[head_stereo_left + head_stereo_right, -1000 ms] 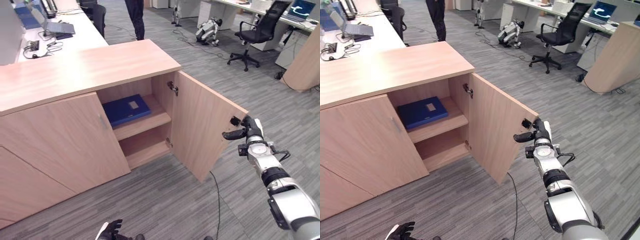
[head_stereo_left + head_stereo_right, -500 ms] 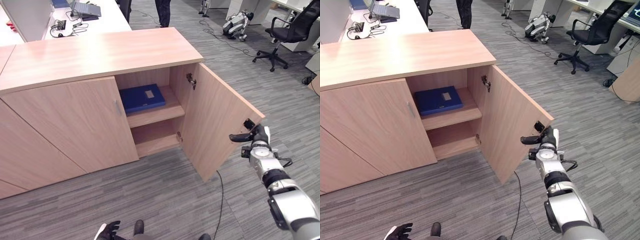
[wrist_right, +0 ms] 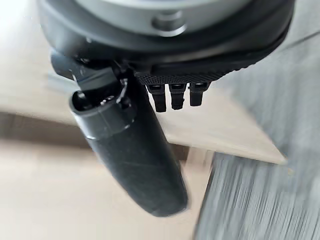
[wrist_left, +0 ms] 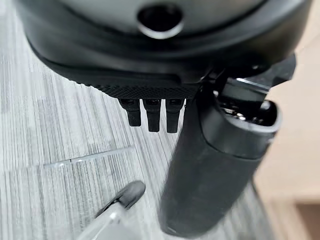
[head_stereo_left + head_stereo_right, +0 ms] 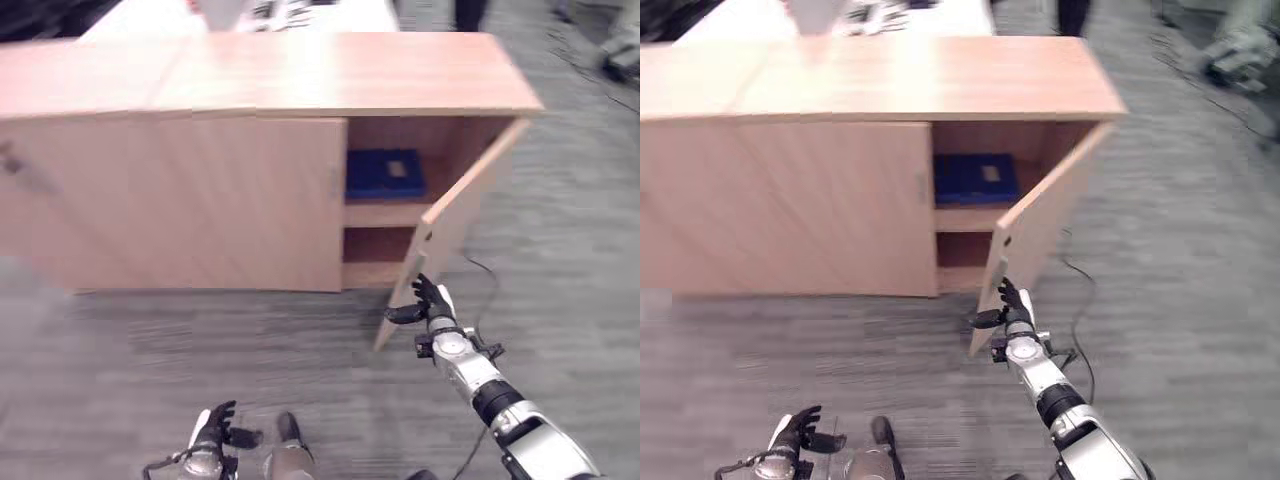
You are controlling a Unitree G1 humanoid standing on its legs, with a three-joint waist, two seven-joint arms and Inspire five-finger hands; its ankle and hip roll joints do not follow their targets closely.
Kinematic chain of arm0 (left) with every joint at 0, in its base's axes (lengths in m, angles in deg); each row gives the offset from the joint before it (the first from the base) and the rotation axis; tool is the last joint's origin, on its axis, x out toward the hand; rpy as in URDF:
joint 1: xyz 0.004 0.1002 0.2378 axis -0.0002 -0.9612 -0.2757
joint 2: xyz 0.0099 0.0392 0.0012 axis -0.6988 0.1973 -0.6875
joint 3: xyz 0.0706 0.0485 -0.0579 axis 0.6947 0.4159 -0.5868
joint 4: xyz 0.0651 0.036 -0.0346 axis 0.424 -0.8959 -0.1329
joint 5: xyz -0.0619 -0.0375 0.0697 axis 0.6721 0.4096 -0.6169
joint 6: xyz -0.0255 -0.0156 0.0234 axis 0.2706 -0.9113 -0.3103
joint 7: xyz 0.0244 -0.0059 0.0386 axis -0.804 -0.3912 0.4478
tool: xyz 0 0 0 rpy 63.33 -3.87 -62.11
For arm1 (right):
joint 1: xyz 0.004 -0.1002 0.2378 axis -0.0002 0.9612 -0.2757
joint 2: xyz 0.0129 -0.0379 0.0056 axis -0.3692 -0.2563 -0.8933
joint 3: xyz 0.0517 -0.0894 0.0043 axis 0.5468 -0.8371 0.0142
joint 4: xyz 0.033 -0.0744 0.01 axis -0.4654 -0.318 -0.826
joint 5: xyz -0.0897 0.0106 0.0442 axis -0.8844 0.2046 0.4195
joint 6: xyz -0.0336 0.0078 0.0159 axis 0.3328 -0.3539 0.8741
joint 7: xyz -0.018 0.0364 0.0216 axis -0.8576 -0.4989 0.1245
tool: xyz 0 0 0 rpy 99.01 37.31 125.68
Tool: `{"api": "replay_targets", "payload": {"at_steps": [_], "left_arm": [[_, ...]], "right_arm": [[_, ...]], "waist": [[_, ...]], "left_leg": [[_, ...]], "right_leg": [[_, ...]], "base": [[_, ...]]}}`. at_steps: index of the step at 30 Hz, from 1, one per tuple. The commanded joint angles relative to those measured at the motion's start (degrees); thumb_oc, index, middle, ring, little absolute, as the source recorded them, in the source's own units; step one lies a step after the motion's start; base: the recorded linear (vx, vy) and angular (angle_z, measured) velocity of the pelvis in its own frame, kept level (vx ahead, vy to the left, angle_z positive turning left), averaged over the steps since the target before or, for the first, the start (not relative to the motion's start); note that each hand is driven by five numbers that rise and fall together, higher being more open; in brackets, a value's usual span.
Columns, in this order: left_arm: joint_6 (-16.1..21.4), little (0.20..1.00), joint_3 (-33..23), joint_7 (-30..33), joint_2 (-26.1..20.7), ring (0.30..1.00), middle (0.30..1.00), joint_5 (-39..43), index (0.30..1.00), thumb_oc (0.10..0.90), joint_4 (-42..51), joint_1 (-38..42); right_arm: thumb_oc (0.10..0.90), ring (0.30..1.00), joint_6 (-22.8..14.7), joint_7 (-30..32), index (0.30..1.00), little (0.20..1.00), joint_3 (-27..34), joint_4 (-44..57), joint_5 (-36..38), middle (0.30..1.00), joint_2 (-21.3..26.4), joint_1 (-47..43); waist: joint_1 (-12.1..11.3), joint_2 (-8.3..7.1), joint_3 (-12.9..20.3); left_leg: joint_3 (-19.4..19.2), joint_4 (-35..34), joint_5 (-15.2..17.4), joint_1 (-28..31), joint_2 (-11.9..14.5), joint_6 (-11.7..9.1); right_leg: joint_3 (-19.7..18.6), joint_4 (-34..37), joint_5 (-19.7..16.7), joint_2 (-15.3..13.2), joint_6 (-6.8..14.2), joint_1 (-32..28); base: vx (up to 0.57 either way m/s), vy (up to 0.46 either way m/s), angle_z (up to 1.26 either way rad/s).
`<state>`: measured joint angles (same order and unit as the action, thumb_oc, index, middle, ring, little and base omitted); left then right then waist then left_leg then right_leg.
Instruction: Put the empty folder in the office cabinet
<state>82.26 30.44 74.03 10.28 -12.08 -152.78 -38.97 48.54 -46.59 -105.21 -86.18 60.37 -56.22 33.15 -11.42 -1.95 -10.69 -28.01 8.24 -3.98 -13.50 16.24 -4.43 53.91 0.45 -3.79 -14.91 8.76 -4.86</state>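
Observation:
A blue folder (image 5: 385,172) with a pale label lies flat on the upper shelf of the wooden cabinet (image 5: 300,75). The cabinet's right door (image 5: 455,215) stands partly open, hinged at the right. My right hand (image 5: 425,300) is open, its straight fingers against the lower free edge of that door. In the right wrist view its thumb (image 3: 135,155) points along the door's wooden face. My left hand (image 5: 215,428) hangs low over the carpet, open and holding nothing; its short fingers (image 4: 152,112) and thumb show in the left wrist view.
The cabinet's left door (image 5: 250,200) is closed. An empty lower shelf (image 5: 378,268) shows under the folder. A white desk (image 5: 280,12) with clutter stands behind the cabinet. A person's legs (image 5: 470,12) are at the far back. Grey carpet (image 5: 120,350) spreads all around.
The camera has swung round to face the cabinet's front. The door now stands at a narrower angle, with my right hand still at its free edge, lower down.

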Motion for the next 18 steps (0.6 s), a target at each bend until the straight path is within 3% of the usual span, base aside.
{"api": "replay_targets", "payload": {"at_steps": [1, 4, 7, 8, 12, 13, 18], "left_arm": [[0.9, 0.9, 3.82, 2.9, -7.41, 0.9, 0.9, -2.24, 0.9, 0.8, 1.9, -2.18], [1.13, 0.9, 3.7, 3.44, -8.77, 0.9, 0.9, -3.08, 0.9, 0.8, 1.57, -1.43], [1.55, 0.9, 5.39, 3.64, -9.82, 0.9, 0.9, -3.98, 0.9, 0.8, 1.12, 0.84], [1.88, 0.9, 6.32, 2.91, -9.55, 0.9, 0.9, -4.07, 0.9, 0.8, 1.45, 0.88], [1.87, 0.9, 5.9, 2.59, -8.24, 0.9, 0.9, -4.72, 0.9, 0.8, 0.51, 0.02], [1.71, 0.9, 4.8, 2.48, -6.94, 0.9, 0.9, -4.85, 0.9, 0.8, 0.22, -1.19], [1.52, 0.9, 4.65, 0.9, -3.94, 0.9, 0.9, -7.45, 0.9, 0.8, 0.28, -4.59]], "right_arm": [[0.8, 0.9, -10.34, -11.09, 0.9, 0.9, -8.3, 8.8, -7.8, 0.9, -15.57, -25.07], [0.8, 0.9, -10.83, -12.98, 0.9, 0.9, -10.53, 10.7, -8.52, 0.9, -17.1, -26.97], [0.8, 0.9, -11.86, -15.63, 0.9, 0.9, -13.04, 15.58, -6.39, 0.9, -15.48, -29.08], [0.8, 0.9, -12.36, -16.32, 0.9, 0.9, -13.49, 16.48, -3.27, 0.9, -13.35, -29.72], [0.8, 0.9, -12.37, -16.89, 0.9, 0.9, -14.88, 18.0, -4.29, 0.9, -10.96, -27.52], [0.8, 0.9, -12.02, -17.36, 0.9, 0.9, -15.14, 18.48, -4.96, 0.9, -8.04, -23.54], [0.8, 0.9, -11.12, -19.19, 0.9, 0.9, -15.4, 20.36, -8.13, 0.9, -3.08, -13.51]], "waist": [[-5.29, -1.6, -0.75], [-6.38, -1.04, -1.9], [-6.71, -1.41, -1.8], [-6.6, -1.7, -1.31], [-6.07, -1.97, 0.32], [-5.28, -2.06, 1.0], [-2.76, -1.47, 1.75]], "left_leg": [[1.16, -4.19, 6.72, 10.35, -3.06, 0.23], [2.79, -5.57, 7.34, 11.43, -4.43, 1.44], [7.06, -6.61, 6.66, 10.98, -5.11, 0.22], [10.87, -6.69, 6.4, 10.28, -6.06, -0.98], [12.46, -7.16, 6.08, 10.74, -6.61, -1.66], [12.24, -7.58, 5.62, 11.05, -6.4, -2.14], [10.94, -8.76, 5.06, 12.76, -5.85, -2.56]], "right_leg": [[-4.63, -26.08, 4.35, -9.73, 5.01, 0.64], [-6.07, -32.38, 1.27, -12.23, 6.24, 2.8], [-10.88, -23.58, 6.94, -7.79, 5.71, 3.68], [-14.29, -12.39, 9.57, -4.3, 3.91, 2.63], [-15.43, -6.55, 9.07, -1.13, 2.42, -0.32], [-15.54, -4.04, 8.58, -0.28, 2.26, -1.7], [-17.06, -0.18, 7.25, 1.23, 1.77, -3.43]], "base": [[0.12, 0.218, 1.23], [0.04, 0.047, 0.86], [0.08, -0.094, 1.05], [0.09, -0.13, 1.19], [0.1, -0.084, 1.32], [0.03, -0.034, 0.7], [0.01, -0.011, -0.16]]}}
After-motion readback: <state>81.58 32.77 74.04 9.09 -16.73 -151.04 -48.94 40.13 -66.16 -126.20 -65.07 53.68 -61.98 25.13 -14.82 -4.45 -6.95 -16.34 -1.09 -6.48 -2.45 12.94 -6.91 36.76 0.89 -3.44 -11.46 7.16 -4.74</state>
